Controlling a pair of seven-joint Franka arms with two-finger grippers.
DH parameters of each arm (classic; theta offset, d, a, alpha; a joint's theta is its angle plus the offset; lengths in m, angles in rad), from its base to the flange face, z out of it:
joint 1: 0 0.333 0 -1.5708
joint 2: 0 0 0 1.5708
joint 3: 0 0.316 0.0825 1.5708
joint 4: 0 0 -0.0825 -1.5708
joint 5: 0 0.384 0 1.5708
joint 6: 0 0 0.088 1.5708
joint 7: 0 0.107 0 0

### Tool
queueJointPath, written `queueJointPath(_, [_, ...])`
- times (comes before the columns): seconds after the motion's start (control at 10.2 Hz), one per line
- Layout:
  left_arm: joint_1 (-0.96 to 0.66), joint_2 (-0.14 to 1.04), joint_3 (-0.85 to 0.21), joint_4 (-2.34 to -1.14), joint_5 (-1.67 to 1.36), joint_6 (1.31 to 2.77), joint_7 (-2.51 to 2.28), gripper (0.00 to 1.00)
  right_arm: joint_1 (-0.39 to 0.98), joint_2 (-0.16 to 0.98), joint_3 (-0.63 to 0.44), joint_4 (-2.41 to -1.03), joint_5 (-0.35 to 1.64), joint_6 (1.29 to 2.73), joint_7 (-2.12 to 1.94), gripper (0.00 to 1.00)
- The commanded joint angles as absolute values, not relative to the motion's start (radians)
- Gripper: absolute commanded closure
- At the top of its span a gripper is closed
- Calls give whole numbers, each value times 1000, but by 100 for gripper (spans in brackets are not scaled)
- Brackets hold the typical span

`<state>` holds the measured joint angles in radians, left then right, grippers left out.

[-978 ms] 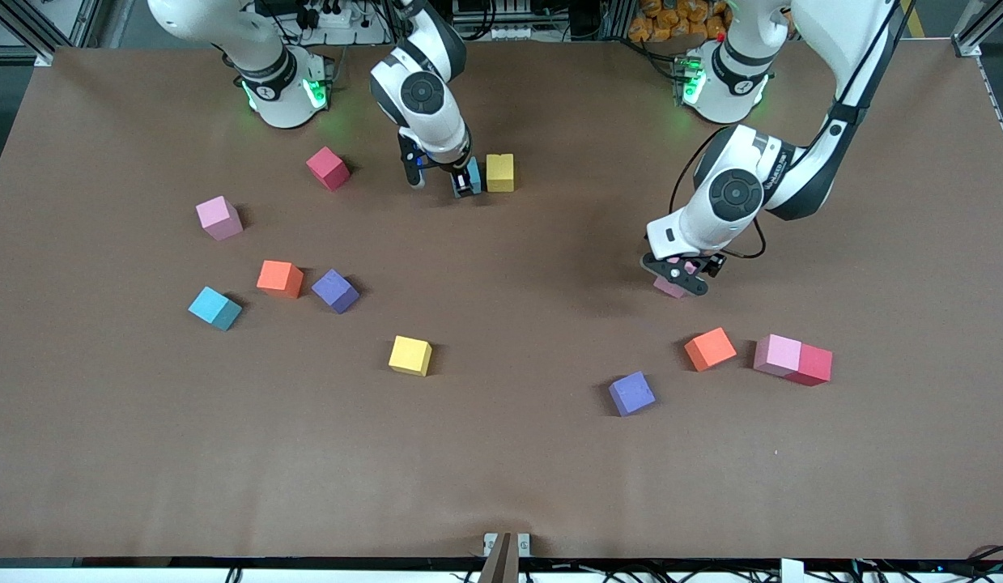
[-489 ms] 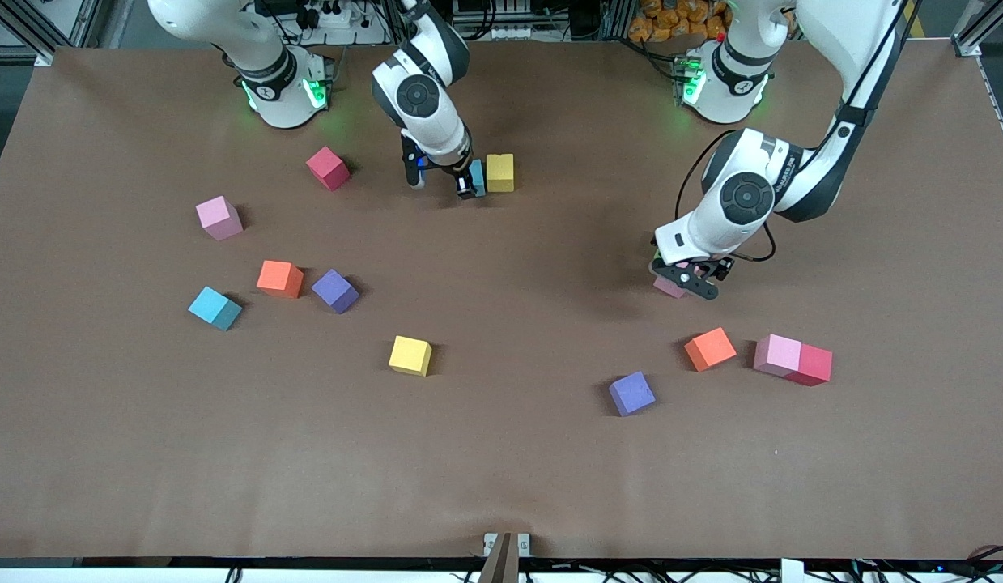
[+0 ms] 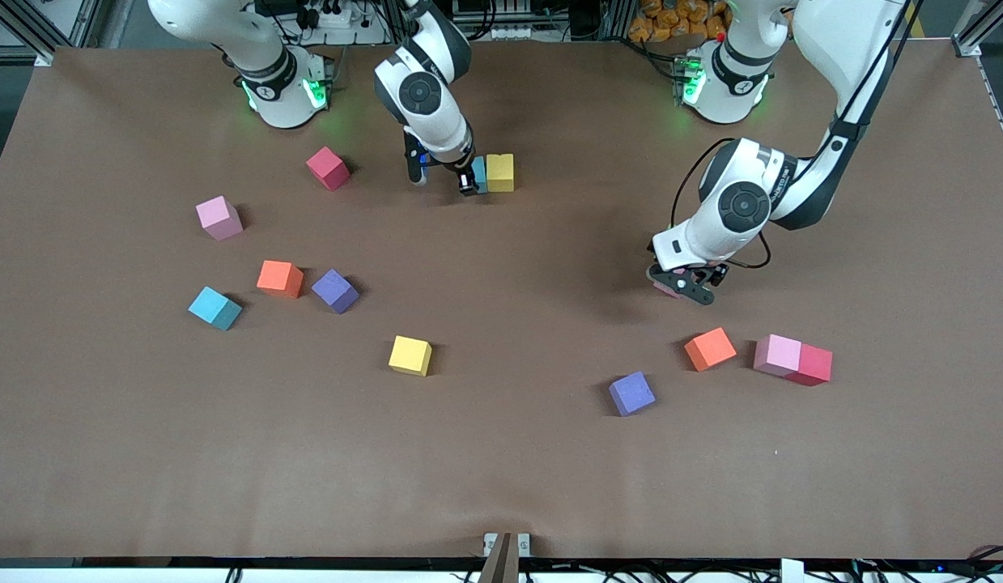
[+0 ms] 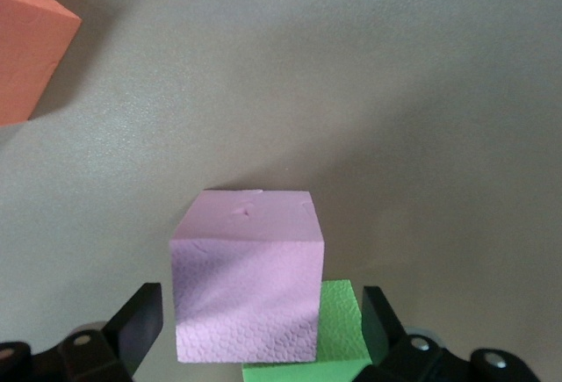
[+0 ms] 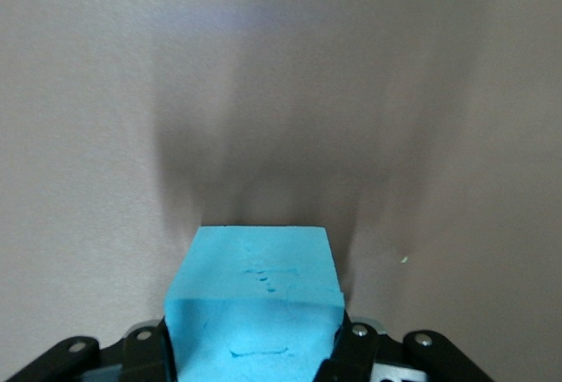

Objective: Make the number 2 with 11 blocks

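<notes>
We see the right gripper clamped on a cyan block, low at the table toward the robots' end. The block's face touches, or sits just beside, a yellow block; we can't tell which. In the right wrist view the cyan block fills the gap between the fingers.

The left gripper is down over a pink block, jaws spread wide with one finger on each side and a visible gap to both, so nothing is gripped. A green block sits right against that pink one, tucked under the gripper. An orange block lies near, closer to the front camera.

The rest are scattered on the brown table. Toward the left arm's end we have a purple block and a second pink block touching a red cube. Mid-table there is a second yellow block. Toward the right arm's end we have a second purple block beside a second orange block, a second cyan block, a third pink block and another red cube.

The surface is matte brown and plain. Aluminium framing and cables run along the robots' edge, and both bases show green lights.
</notes>
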<state>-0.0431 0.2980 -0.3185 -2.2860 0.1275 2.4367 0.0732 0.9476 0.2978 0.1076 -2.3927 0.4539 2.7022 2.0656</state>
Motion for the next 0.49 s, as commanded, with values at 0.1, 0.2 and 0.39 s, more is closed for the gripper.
queueJointPath(0.1, [-41,313,-308,-2278,143,2445,58,0,962,330,118,-2402,482,2778,2118,100])
queueJointPath(0.2, [-41,317,-308,-2276,143,2447,57,0,966,334,118,-2402,482,2784,2131,100])
queueJointPath(0.39, [-43,330,-307,-2273,141,2447,57,0,965,333,118,-2402,482,2784,2144,89])
